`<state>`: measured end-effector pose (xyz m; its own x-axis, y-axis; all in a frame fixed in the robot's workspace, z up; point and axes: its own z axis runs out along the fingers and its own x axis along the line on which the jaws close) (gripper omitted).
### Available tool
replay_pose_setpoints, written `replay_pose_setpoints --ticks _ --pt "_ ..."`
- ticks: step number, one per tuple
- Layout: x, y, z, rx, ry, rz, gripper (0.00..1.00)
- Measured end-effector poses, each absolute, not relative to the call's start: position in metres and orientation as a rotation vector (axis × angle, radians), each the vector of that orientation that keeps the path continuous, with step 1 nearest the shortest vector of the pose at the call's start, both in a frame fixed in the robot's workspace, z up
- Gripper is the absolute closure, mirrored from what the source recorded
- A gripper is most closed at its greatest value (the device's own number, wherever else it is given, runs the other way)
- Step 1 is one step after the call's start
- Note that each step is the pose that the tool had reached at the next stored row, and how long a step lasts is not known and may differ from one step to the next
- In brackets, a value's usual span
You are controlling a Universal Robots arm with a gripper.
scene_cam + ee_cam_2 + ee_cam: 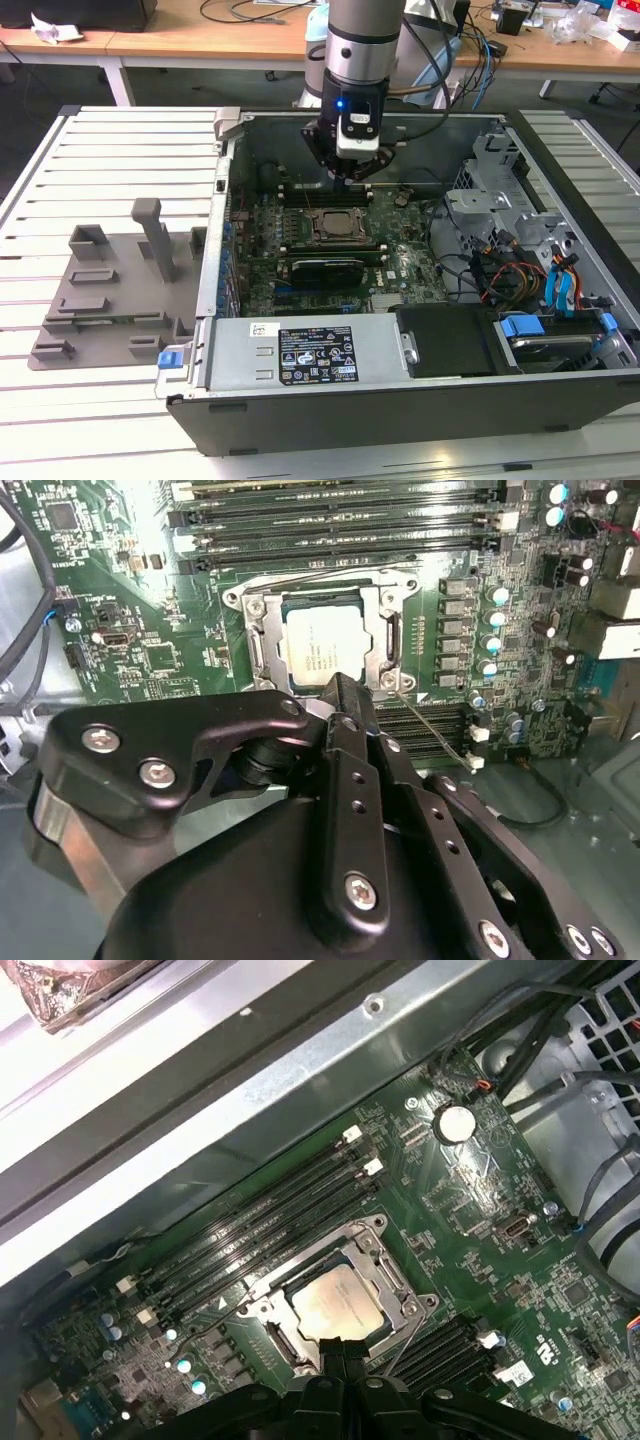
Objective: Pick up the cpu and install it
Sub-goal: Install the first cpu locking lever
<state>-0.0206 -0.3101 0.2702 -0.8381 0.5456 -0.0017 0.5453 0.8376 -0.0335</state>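
The cpu (320, 652) lies flat in the motherboard socket (262, 640), its silvery top showing inside the metal frame; the first wrist view shows the cpu (338, 1303) there too. My gripper (352, 172) hangs above the motherboard, just behind the socket (335, 226) in the exterior view. In both wrist views the black fingers meet at the tip, so the gripper (341, 687) is shut with nothing in it. The closed tip of the gripper (340, 1344) sits close over the far edge of the socket frame.
The open computer case (240, 130) has tall metal walls around the motherboard. Memory slots (340, 525) run beside the socket. Cables and drive bays (520, 250) fill the case on the exterior view's right. A grey plastic fixture tray (110, 290) lies on the slatted table at the exterior view's left.
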Motion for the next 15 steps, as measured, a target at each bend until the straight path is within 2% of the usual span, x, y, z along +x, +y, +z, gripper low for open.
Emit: replay_pose_setpoints --ticks 15 --pt "-0.0202 -0.3101 0.2702 -0.645 -3.069 0.052 0.89"
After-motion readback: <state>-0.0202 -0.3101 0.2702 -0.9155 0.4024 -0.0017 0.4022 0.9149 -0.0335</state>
